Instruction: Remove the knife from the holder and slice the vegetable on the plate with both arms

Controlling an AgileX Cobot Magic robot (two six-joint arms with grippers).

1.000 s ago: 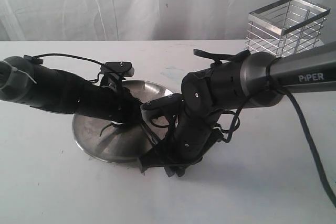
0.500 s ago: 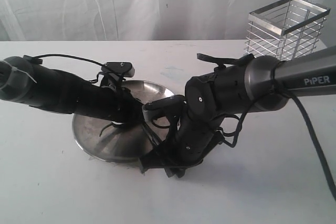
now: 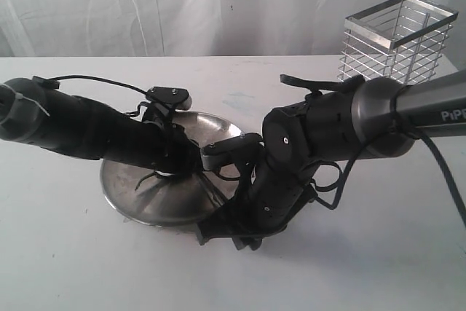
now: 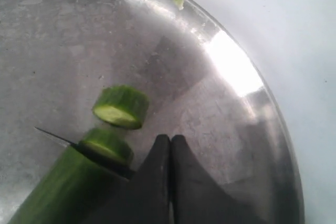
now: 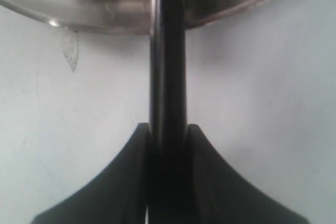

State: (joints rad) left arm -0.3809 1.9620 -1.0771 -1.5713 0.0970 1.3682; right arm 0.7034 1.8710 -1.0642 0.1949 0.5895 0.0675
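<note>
1. Exterior view. We note the left arm (image 3: 95, 136) reaching low across the plate (image 3: 138, 194), which sits on the white table (image 3: 73, 267). The right arm (image 3: 320, 129) folds down at the plate's near rim. The holder (image 3: 370, 30) stands well apart at the far right, with nothing showing inside it. Both tools are partly hidden under the arms from here.

2. Left wrist view. The left gripper (image 4: 170, 141) has its tips pressed together with nothing between them. Just beside them lies the vegetable (image 4: 50, 192), a long green body on the plate's floor. The knife (image 4: 84, 151) shows as a thin dark blade set across the vegetable near its cut end, with a short piece on the blade's far side. One free slice (image 4: 122, 107) lies close by. We cannot tell whether the closed fingers bear on the vegetable.

3. Right wrist view. The right gripper (image 5: 168, 135) is clamped on the knife's black handle, its fingers parted only by the handle's width. The handle runs out over the plate's rim.

4. Handling, our judgement. The vegetable looks light, round and glossy, so it is likely to roll or skid on slick steel, and it should be soft under an edge. It is best steadied on the uncut body, back from the blade, by pressing down rather than pinching. The knife looks slim, stiff and light. Its smooth handle could twist between the fingers, so the hold belongs on the handle.
</note>
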